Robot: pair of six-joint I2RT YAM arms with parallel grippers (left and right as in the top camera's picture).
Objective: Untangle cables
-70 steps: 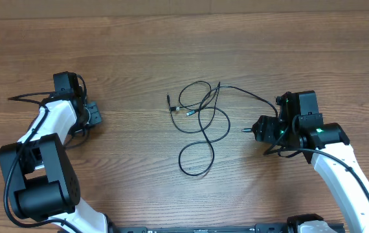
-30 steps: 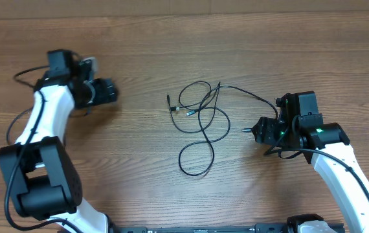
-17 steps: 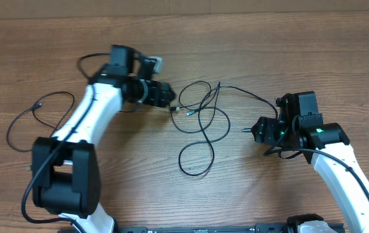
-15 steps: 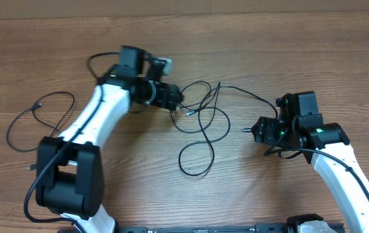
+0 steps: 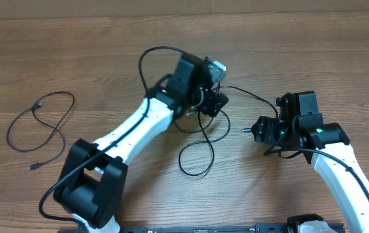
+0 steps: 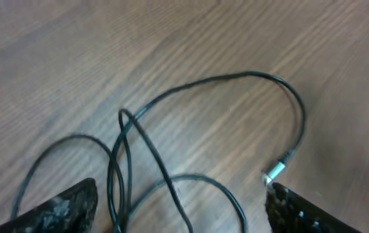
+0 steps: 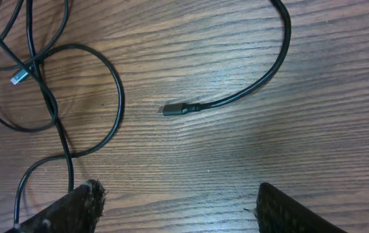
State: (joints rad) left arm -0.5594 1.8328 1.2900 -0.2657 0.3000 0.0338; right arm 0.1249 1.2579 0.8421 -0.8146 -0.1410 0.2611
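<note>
Two pincers spread wide, grasping nothing: left gripper [image 5: 215,103] hovering over tangled cables [image 5: 204,137] on wooden table [image 5: 171,39], right gripper [image 5: 257,129] near a plug end [image 7: 175,109].

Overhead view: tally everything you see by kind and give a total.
Cable lying alone: 1
Tangled cable bunch: 1
Robot arms: 2
Total: 4

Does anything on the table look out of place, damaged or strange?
Nothing looks damaged. The middle cables cross in loose tangled loops; a single cable lies apart on the left, in its own loop.
</note>
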